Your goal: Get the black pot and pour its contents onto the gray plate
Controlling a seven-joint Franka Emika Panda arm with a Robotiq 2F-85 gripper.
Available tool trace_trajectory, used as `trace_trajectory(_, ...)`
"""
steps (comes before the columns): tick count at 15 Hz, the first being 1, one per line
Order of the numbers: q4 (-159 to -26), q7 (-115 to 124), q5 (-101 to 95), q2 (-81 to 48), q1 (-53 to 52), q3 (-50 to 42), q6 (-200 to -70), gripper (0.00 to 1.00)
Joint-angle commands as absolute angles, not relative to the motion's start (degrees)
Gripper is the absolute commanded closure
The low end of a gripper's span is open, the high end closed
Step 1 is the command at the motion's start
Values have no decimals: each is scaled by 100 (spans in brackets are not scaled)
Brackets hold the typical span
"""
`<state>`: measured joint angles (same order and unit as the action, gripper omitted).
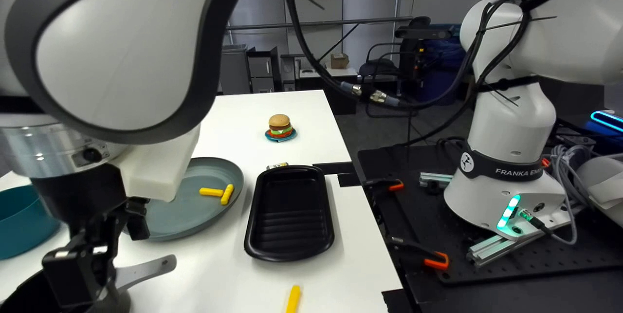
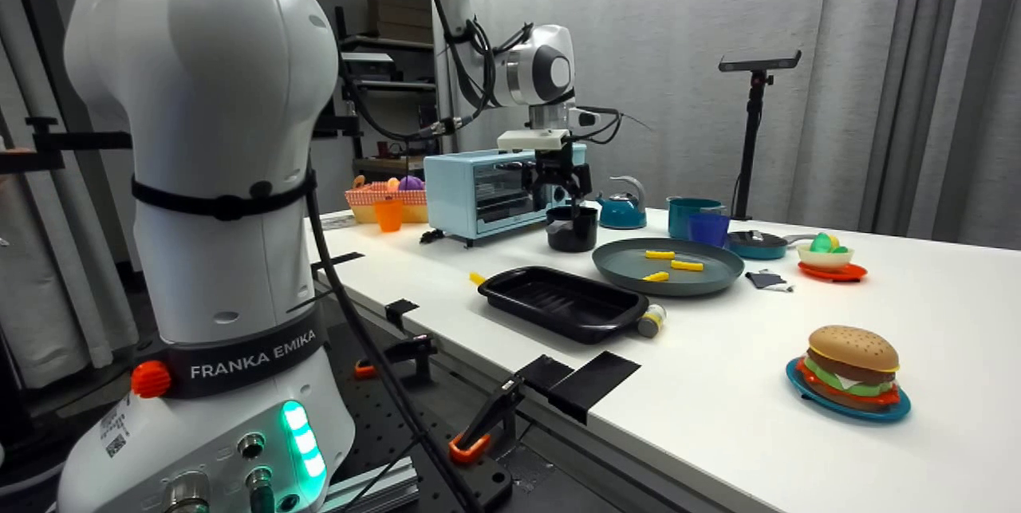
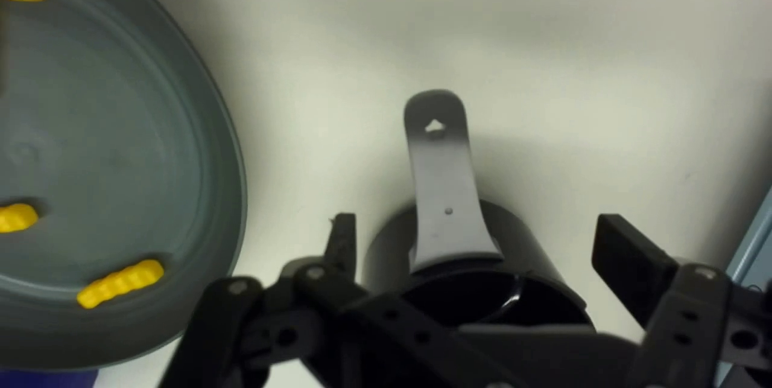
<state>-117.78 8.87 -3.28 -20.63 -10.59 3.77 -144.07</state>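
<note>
The black pot (image 2: 573,235) stands upright on the white table, left of the gray plate in this exterior view. Its straight gray handle (image 3: 447,195) sticks out in the wrist view; the pot also shows partly at the bottom of an exterior view (image 1: 122,301). The visible part of its inside is dark; the rest is hidden behind my gripper. My gripper (image 3: 473,225) is open, its fingers apart over the pot, one on each side of the handle. The gray plate (image 3: 90,152) lies close beside the pot, with 3 yellow sticks (image 2: 687,266) on it.
Another yellow stick (image 1: 293,299) lies on the table near the black ridged tray (image 1: 289,196). A light-blue toaster oven (image 2: 455,198) stands close to the pot. A teal kettle (image 2: 622,212), teal pot (image 2: 687,214) and blue cup (image 2: 708,229) stand behind. A toy burger (image 2: 852,365) sits farther off.
</note>
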Motion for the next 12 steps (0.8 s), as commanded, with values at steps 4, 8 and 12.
trace_trajectory(4, -12563, 1576, -736, -1206, -1094, 159, -14380, 0)
trace_trajectory(8, -12969, 1798, -846, -762, -1011, 78, -14319, 0)
trace_trajectory(12, -13307, 1854, -962, -360, -853, 41, -14236, 0)
